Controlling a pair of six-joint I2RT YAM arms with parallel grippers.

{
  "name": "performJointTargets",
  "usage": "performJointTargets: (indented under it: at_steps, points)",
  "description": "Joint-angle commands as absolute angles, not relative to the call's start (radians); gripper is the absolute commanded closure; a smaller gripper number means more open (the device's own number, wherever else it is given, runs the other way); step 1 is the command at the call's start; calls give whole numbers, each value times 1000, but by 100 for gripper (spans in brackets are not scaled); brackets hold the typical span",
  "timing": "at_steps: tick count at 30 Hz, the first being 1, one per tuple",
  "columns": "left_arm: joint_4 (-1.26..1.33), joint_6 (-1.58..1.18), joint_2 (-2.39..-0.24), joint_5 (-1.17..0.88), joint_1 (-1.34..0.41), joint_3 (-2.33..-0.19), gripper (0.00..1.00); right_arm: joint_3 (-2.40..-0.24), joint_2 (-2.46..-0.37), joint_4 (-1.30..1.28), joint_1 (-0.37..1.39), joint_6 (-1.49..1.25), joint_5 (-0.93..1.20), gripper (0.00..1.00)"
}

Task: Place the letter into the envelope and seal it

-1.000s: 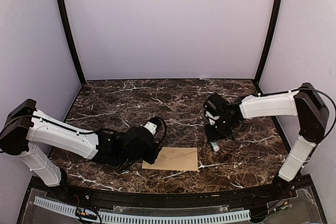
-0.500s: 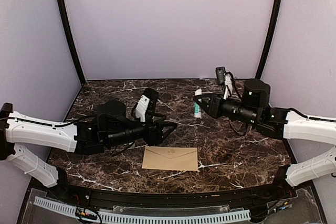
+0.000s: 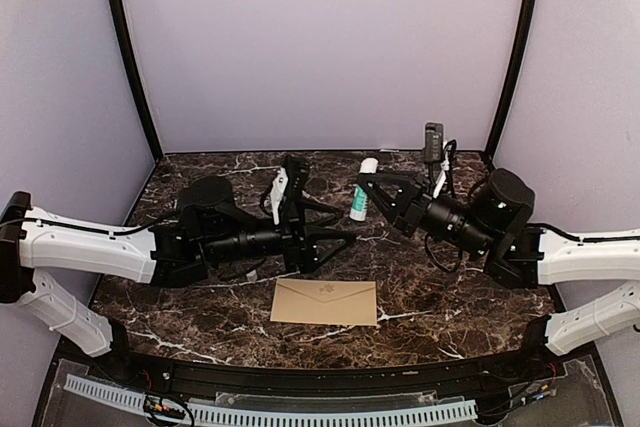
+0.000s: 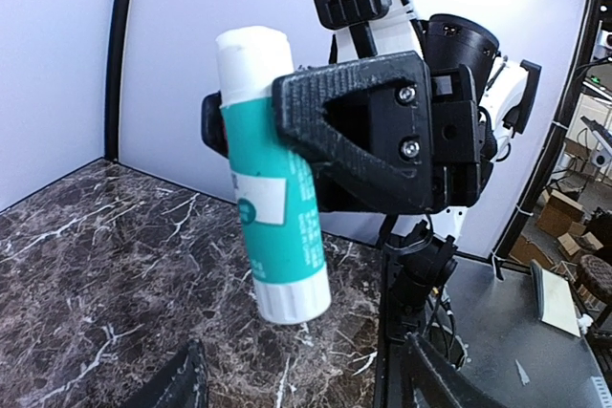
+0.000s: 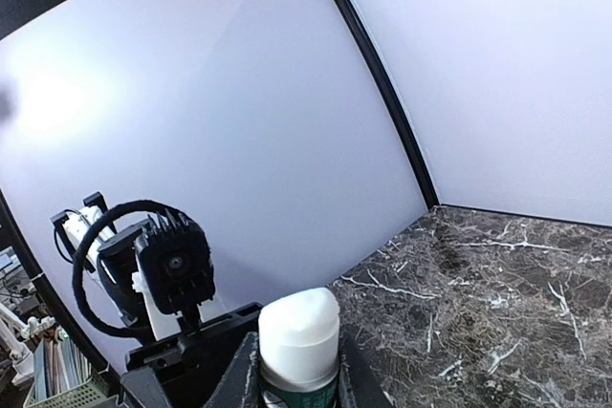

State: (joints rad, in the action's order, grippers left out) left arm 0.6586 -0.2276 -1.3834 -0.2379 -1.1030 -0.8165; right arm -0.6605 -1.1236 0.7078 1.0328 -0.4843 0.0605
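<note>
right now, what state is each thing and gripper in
envelope: flat on the table, flap folded down
glue stick: capped, held up off the table
right gripper: shut on the glue stick
left gripper: open, empty
letter: not in view

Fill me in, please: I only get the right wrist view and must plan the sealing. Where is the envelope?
Observer: The envelope lies flat on the table near the front edge, between the two arms and touching neither.
Operator: Is it open?
Observer: Its flap looks folded down flat, not standing open.
Operator: And the other arm?
Observer: The left gripper has its fingers open and empty, pointing at the raised glue stick.
</note>
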Motion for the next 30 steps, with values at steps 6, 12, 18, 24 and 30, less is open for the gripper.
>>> performJointTargets:
  at_steps: [6, 12, 18, 24, 30]
  points:
    - [693, -216, -1476, -349, -1100, -956, 46, -647, -1130, 845, 1050, -506, 70, 100]
    - [693, -223, -1515, -340, -1100, -999, 67, -633, -1121, 853, 1055, -516, 69, 100]
    - [701, -229, -1526, -338, -1100, -1003, 87, -630, -1113, 845, 1059, -517, 63, 100]
    - [707, -228, -1520, -325, -1100, -995, 91, -625, -1106, 817, 1061, -501, 77, 100]
    - [676, -200, -1514, -288, -1100, -994, 92, -666, -1096, 656, 1061, -441, 44, 56]
